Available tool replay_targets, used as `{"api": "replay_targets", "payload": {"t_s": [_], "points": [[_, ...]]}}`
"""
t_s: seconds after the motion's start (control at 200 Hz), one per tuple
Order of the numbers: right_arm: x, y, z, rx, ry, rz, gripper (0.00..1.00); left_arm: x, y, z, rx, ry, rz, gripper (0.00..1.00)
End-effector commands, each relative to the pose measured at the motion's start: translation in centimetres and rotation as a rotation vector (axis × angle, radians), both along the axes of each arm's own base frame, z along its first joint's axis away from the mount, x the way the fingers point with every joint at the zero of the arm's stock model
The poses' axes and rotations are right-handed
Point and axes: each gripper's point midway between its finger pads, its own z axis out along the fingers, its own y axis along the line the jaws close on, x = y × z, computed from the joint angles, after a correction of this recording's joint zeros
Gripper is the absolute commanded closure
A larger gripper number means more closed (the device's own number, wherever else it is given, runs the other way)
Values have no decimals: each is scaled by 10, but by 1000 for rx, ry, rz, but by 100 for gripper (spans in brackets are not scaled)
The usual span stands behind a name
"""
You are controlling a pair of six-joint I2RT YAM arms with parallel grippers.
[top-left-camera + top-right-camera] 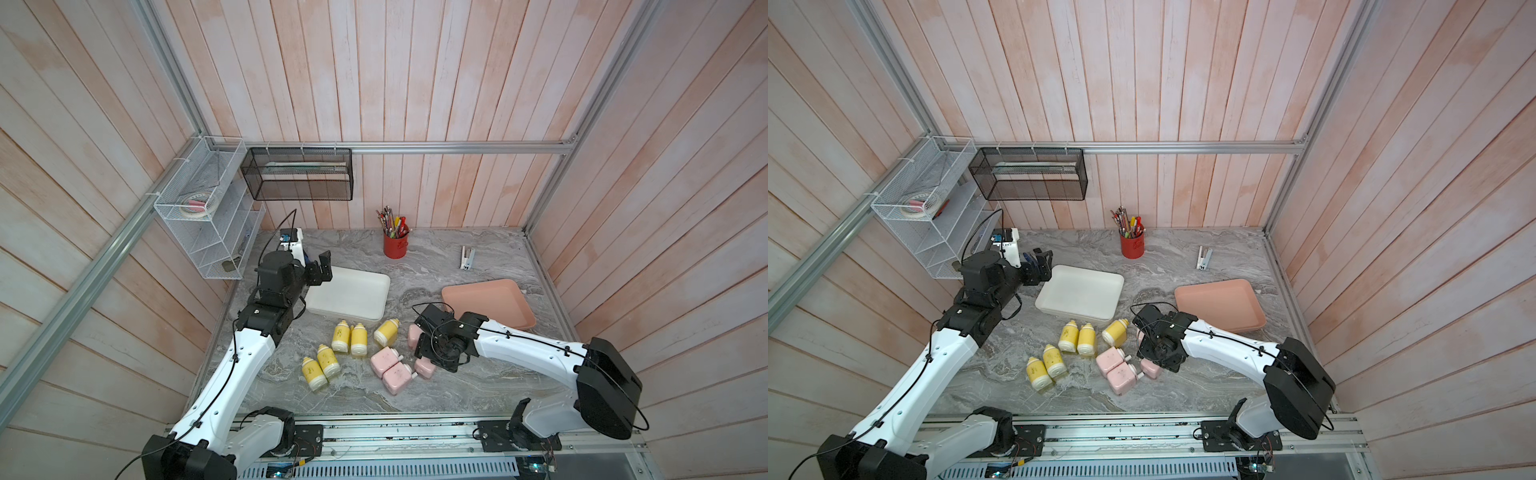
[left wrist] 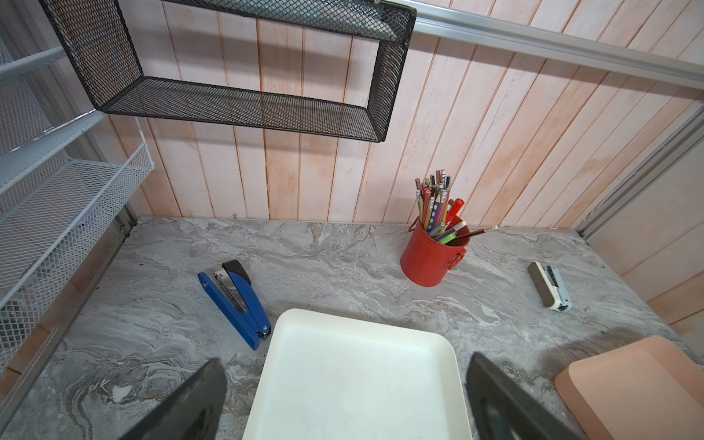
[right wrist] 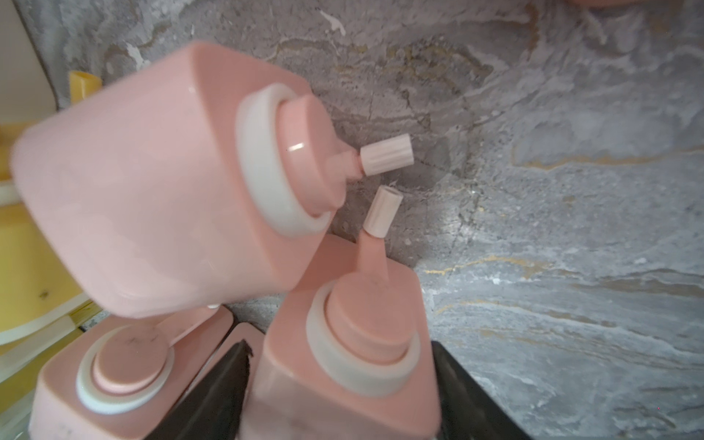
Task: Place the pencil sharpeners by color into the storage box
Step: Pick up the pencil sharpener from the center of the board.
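Observation:
Several yellow pencil sharpeners lie in front of the white storage box, which holds nothing. Right of them is a cluster of pink pencil sharpeners. My right gripper is part open around the rightmost pink sharpener, one finger on each side. Another pink sharpener leans just ahead of it. The pink storage box stands empty behind my right arm. My left gripper hangs open over the white box's left end, holding nothing.
A red pencil cup stands at the back centre, a pale stapler to its right. A blue stapler lies left of the white box. A white wire rack and a black mesh shelf hang at the back left.

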Motion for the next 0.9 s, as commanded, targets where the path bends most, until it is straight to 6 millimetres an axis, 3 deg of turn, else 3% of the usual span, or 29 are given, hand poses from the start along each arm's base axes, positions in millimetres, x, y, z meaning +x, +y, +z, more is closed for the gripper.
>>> {"api": "replay_targets", "payload": {"t_s": [0.0, 0.465, 0.745, 0.895], "points": [[-9, -1, -10, -12, 37, 17, 26, -3, -2, 0, -1, -14, -11, 0], [-20, -10, -34, -52, 92, 32, 29, -3, -4, 0, 4, -12, -15, 0], [-19, -14, -37, -90, 90, 60, 33, -3, -4, -1, 6, -10, -16, 0], [-16, -17, -36, -127, 86, 93, 40, -3, -4, -1, 8, -10, -17, 0]]}}
